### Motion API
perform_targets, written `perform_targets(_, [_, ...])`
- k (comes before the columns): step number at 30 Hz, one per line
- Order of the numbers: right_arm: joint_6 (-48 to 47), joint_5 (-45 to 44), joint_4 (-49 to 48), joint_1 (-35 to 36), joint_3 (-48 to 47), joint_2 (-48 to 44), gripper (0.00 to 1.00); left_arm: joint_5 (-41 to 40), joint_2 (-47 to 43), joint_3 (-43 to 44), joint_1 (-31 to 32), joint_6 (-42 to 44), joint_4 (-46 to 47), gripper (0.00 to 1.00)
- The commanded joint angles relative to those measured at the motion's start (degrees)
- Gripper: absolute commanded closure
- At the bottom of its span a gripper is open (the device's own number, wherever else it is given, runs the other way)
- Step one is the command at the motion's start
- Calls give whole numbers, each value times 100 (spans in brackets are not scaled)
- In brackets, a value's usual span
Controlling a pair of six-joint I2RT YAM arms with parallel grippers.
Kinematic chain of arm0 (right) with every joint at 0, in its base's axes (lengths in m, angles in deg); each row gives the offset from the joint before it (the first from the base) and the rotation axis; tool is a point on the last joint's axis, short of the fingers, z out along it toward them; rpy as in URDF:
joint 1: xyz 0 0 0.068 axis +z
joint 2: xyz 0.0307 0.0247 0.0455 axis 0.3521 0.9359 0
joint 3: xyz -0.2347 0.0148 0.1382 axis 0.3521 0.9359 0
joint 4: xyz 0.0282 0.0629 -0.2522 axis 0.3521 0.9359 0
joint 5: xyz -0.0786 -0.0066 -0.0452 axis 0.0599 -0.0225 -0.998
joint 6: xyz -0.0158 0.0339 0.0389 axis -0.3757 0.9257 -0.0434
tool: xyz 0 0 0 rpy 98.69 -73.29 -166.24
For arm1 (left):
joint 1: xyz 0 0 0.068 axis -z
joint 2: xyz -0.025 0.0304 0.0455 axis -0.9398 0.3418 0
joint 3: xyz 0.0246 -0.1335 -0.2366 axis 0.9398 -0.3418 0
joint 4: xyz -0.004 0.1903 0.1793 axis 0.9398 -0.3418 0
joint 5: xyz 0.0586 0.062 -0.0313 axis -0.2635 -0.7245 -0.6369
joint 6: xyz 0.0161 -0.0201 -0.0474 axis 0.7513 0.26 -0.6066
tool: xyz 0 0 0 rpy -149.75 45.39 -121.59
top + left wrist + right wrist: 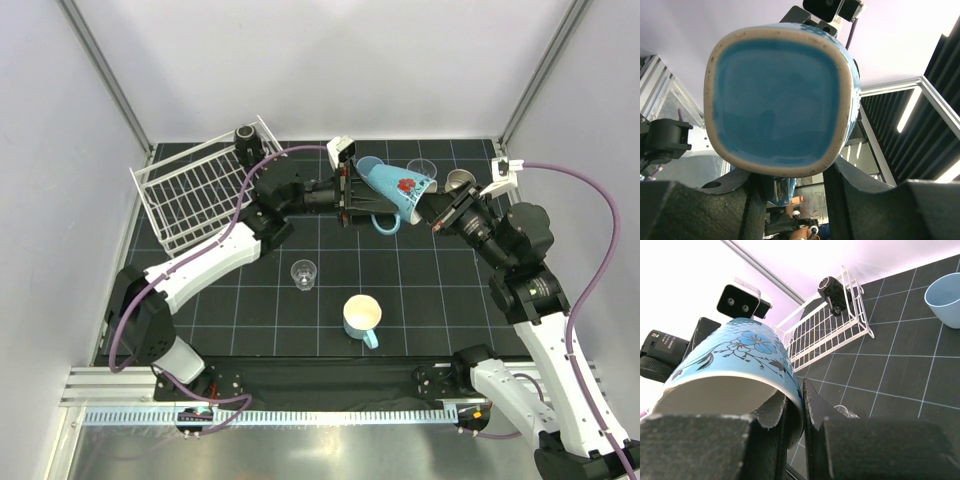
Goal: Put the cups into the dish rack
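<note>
Left arm [205, 262]: white shells, black joints behind the left claw [355, 196].
Right arm [548, 345]: same white and black, behind the right claw [436, 213].
Cables [603, 205]: purple, looping back from each claw.
Fingers [695, 445]: black, coarse-textured.

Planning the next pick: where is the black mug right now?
In the top view, the black mug sits at the far right corner of the dish rack, on the far left of the scene.

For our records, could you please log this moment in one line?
floral blue mug: in mid-air | right gripper: shut on rim | left gripper: jaws flank handle, grip unclear | dish rack: black mug in corner
</note>
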Motion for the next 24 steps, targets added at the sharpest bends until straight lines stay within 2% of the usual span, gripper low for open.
perform_targets(1, [-193,-176,-285,44,-178,48,96,-110,15,307,90,-81,380,72])
perform_targets(7, [-132,-273,-241,44,-222,92,96,-197,24,307,81,-90,380,87])
perform_targets(10, [-79,-335,-214,53,-231,109,96,-320,33,315,81,-90,354,89])
perform_targets(14, [-18,-466,-118,53,-248,171,96,-470,42,324,82,-90,319,82])
perform_targets(17, [0,-563,-73,53,-240,180,96,-576,16,307,81,-90,301,82])
perform_targets(21, [-35,-546,-47,44,-240,197,96,-699,-2,289,73,-99,292,90])
perform_targets(24, [-53,-467,-65,53,-161,162,96,-708,-2,289,73,-108,301,100])
